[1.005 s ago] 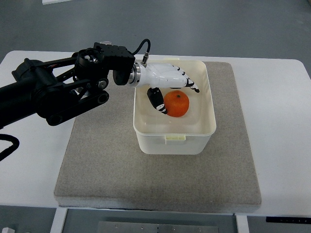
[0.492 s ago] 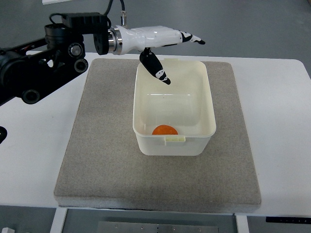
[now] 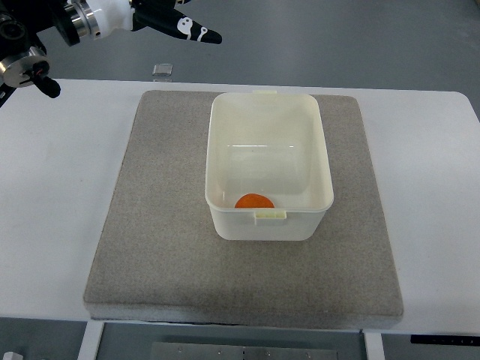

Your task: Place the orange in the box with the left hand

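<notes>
- Resting against the near wall of the box (image 3: 268, 172), at lower centre of the frame, the orange (image 3: 254, 201) lay inside on the floor of the container, so the placement itself appeared complete.
- The left hand (image 3: 169, 19) sat at the upper left of the frame, well apart from the box; its visible fingers (image 3: 196, 31) were extended and grasped nothing.
- The orange was judged to be firm, round and moderately light, with a slightly textured peel offering fair friction; being round, it was likely to roll on a smooth floor.
- A wrap across its widest part, fingers opposing the thumb, was judged the soundest hold.
- Only the upper part of the orange was visible; the box rim and front latch tab (image 3: 270, 214) hid the rest.
- The left hand was cut off by the top edge, so its thumb and palm could not be made out.
- The right arm was out of view.
</notes>
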Controlling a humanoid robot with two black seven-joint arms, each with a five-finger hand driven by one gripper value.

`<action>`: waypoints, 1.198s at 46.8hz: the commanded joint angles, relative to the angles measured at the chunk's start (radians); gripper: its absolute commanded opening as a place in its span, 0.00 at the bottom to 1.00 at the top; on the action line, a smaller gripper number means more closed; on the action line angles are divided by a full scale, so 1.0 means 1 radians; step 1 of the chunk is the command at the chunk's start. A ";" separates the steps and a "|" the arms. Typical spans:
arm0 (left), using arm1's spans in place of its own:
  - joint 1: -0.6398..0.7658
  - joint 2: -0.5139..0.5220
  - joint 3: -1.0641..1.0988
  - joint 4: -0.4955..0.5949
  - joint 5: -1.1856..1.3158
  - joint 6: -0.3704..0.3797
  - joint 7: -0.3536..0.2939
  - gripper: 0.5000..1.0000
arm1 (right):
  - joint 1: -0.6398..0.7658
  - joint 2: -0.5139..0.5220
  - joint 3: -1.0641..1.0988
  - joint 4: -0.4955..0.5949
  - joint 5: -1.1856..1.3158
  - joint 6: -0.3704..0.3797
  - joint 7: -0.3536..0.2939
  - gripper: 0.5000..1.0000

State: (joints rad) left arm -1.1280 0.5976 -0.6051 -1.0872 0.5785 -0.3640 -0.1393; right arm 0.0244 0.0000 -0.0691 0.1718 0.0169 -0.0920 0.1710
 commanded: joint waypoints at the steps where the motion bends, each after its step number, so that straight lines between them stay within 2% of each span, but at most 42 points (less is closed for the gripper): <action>1: 0.023 0.013 0.001 0.038 -0.095 -0.007 0.000 0.99 | 0.000 0.000 0.000 0.000 0.000 0.000 -0.001 0.86; 15: 0.108 -0.002 -0.002 0.199 -0.328 -0.016 0.003 0.99 | 0.000 0.000 0.000 0.000 0.000 0.000 0.001 0.86; 19: 0.119 -0.004 -0.001 0.240 -0.422 -0.041 0.009 0.99 | 0.000 0.000 0.000 0.000 0.000 0.000 0.001 0.86; 29: 0.157 -0.058 -0.009 0.355 -0.722 -0.093 0.159 0.99 | 0.000 0.000 0.000 0.000 0.000 0.000 -0.001 0.86; 35: 0.180 -0.070 -0.009 0.420 -0.848 -0.153 0.220 0.99 | 0.000 0.000 0.000 0.000 0.000 0.000 0.001 0.86; 43: 0.186 -0.110 -0.013 0.480 -0.875 -0.196 0.239 0.99 | 0.000 0.000 0.000 0.000 0.000 0.000 0.001 0.86; 56: 0.200 -0.110 -0.013 0.501 -0.875 -0.200 0.270 0.99 | 0.000 0.000 0.000 0.000 0.000 0.003 0.001 0.86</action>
State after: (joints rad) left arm -0.9298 0.4878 -0.6185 -0.5870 -0.2974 -0.5634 0.1281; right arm 0.0245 0.0000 -0.0690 0.1718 0.0169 -0.0920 0.1711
